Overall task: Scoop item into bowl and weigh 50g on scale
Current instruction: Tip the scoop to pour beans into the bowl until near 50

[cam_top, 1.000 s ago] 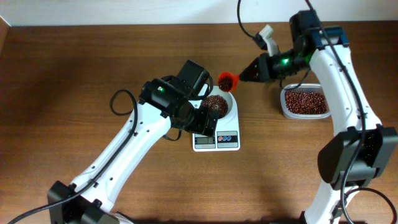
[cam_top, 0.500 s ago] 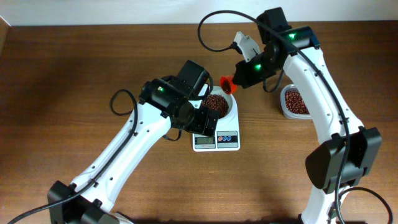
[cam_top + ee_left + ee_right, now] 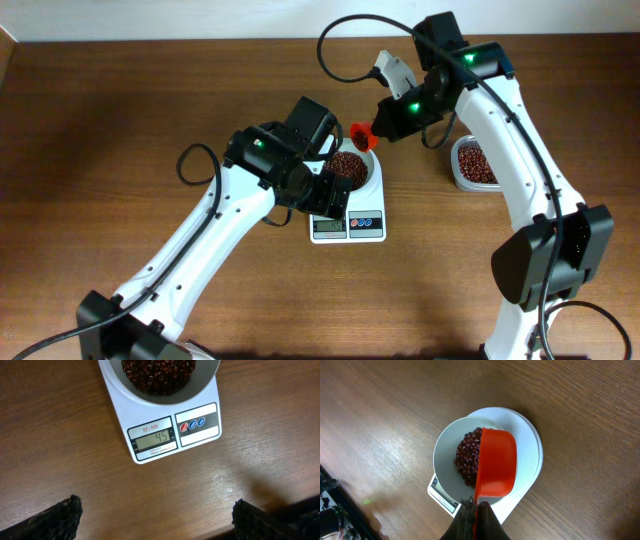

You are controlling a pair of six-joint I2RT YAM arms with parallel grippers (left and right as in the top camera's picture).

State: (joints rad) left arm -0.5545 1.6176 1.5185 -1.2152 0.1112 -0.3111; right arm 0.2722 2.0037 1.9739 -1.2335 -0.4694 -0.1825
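- The brown wooden counter (image 3: pixel 100 150) fills the room's view, with both white arms reaching in from its near edge.
- The right arm bends over the far right part of the counter. The right gripper (image 3: pixel 476 512) is clamped on the handle of a scoop, its jaws drawn narrow around it.
- The left arm lies slantwise from the near left corner toward the middle. The left gripper (image 3: pixel 160 522) hangs spread wide and holds nothing, its dark fingers (image 3: pixel 55 520) well apart above bare wood on the near side of the scale.
- The small white rectangular digital kitchen scale (image 3: pixel 348 222) (image 3: pixel 150 435) sits about mid-counter, its grey display (image 3: pixel 152 440) facing the near edge and reading 45.
- The round white thick-walled bowl (image 3: pixel 372 180) (image 3: pixel 202 390) (image 3: pixel 445 455) stands on the scale's platform.
- A clear rounded plastic tub (image 3: pixel 470 165) rests toward the right edge, partly hidden by the right arm, with more beans inside it.
- The orange-red plastic scoop (image 3: pixel 362 133) (image 3: pixel 496 462) is tipped on its side over the bowl's far rim. There are some beans in it.
- The small dark reddish-brown beans (image 3: pixel 347 167) (image 3: pixel 157 372) (image 3: pixel 467 457) lie piled in the bowl.
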